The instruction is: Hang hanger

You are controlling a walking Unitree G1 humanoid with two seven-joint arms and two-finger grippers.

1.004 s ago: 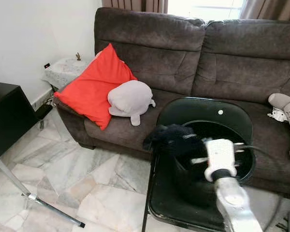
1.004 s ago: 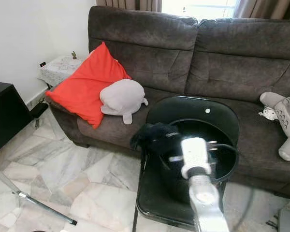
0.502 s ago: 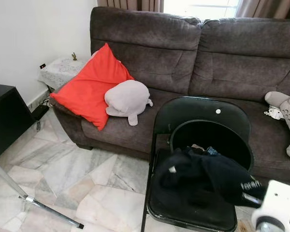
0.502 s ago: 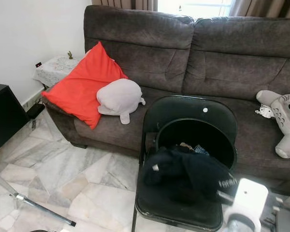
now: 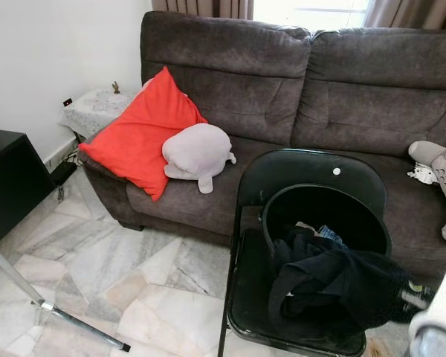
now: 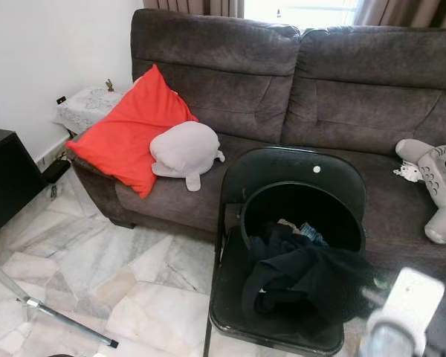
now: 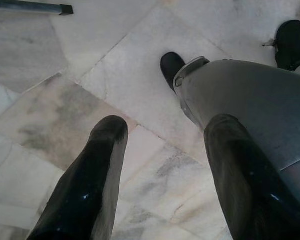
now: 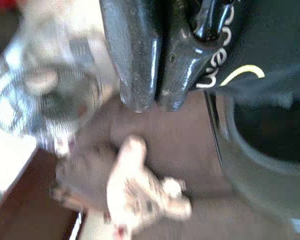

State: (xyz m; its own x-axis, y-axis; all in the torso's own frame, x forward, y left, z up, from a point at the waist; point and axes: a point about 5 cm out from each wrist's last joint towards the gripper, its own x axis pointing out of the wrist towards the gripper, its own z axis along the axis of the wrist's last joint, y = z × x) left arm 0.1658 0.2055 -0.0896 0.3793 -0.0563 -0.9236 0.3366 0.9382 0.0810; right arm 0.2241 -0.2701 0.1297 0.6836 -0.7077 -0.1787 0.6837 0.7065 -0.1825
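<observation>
Right end effector [image 8: 149,102] pinching black garment [image 5: 334,286], beside basket [image 5: 282,204]

Right wrist view: white lettering on the black garment [image 8: 270,45] beside my fingers [image 8: 135,55]. Fragments only, roughly "ne" and "en", with a curved yellow line beneath; no whole word legible. Head views: a small white tag on the same garment, too small to read. No other text legible.
</observation>
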